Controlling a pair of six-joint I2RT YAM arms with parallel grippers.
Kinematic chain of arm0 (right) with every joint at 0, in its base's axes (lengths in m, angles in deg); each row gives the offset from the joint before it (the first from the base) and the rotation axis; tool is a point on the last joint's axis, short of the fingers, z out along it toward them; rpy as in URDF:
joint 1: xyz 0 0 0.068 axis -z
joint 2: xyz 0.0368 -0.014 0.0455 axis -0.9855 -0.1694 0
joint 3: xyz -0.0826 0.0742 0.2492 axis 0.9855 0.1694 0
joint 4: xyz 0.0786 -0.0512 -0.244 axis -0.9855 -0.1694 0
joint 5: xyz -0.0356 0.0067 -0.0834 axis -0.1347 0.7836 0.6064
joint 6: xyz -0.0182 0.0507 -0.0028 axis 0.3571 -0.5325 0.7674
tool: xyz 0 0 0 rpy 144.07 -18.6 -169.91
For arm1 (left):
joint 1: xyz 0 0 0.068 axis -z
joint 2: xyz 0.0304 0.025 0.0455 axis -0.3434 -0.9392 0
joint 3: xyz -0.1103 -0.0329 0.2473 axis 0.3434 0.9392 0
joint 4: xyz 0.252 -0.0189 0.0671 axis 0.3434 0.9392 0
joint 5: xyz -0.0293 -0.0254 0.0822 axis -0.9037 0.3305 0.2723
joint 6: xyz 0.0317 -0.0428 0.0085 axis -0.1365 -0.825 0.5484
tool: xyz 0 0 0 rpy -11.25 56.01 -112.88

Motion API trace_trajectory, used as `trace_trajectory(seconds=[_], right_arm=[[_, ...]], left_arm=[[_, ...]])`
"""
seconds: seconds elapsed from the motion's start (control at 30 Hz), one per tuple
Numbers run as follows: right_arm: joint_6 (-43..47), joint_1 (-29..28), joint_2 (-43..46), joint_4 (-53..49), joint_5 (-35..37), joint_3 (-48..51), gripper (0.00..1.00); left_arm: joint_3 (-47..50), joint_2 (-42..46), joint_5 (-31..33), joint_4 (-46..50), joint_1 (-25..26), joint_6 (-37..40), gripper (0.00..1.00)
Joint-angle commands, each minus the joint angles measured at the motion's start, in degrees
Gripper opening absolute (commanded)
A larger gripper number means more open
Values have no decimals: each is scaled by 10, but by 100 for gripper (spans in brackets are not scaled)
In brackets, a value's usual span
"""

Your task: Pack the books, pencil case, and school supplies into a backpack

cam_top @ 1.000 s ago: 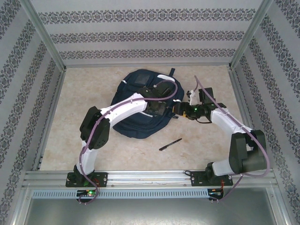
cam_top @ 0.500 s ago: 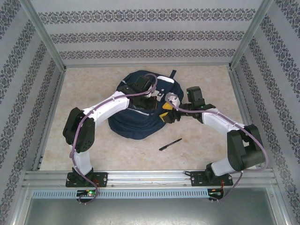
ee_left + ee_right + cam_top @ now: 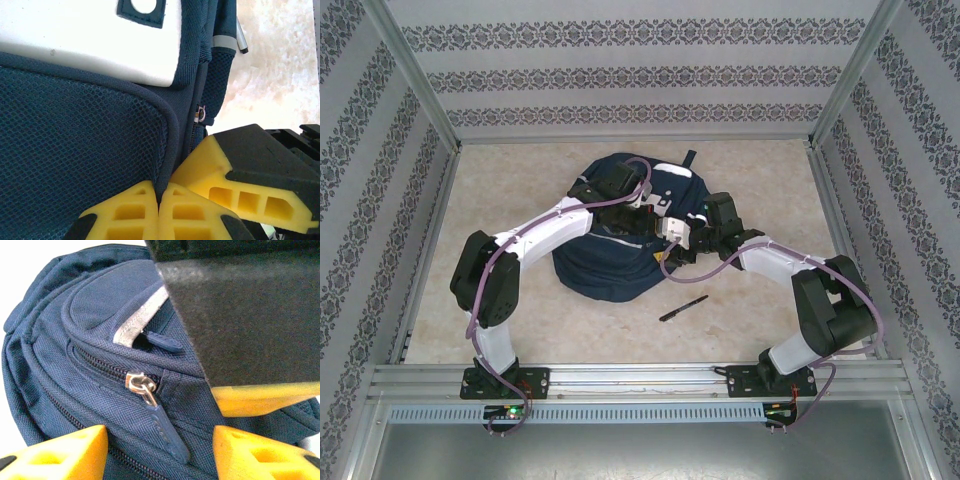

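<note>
Toward the far middle of the table [image 3: 510, 190], the navy-blue backpack [image 3: 605, 272] lies flat, its white patch turned to the far edge. Both arms reach over it from the near edge. The left gripper [image 3: 656, 216] sits on the bag's upper right part; seen from the left wrist, the left gripper [image 3: 159, 201] is clenched, its yellow tips pressed together on the piped edge of a navy mesh panel of the backpack [image 3: 75, 150]. The right gripper [image 3: 673, 246] is at the bag's right side, just beside the left one. In the right wrist view, the right gripper [image 3: 160, 447] is released, jaws apart on either side of a zipper pull [image 3: 167, 432] on the backpack [image 3: 60, 340], touching neither side of it. One black pen [image 3: 683, 308] lies on bare table between the bag and the near edge, apart from both.
</note>
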Motion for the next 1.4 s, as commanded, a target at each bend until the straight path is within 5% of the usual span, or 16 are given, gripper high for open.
trace_trajectory(seconds=[0.0, 0.17, 0.3, 0.8, 1.13, 1.37], right_arm=[[45, -9, 2, -18, 9, 4, 43], [45, -27, 26, -22, 24, 17, 12], [14, -28, 48, -22, 8, 20, 0], [-35, -95, 109, -14, 8, 67, 0], [-149, -172, 96, 74, 40, 72, 0], [-174, -80, 237, 125, 82, 178, 44]], left_arm=[[-1, 34, -31, -42, -3, -31, 0], [-1, 34, -21, -56, -4, -40, 0], [5, 34, -8, -69, -4, -51, 0], [-16, 9, 14, -105, -3, -99, 0], [-6, 3, 13, -137, 5, -118, 0], [3, 23, 27, -129, 5, -101, 0]])
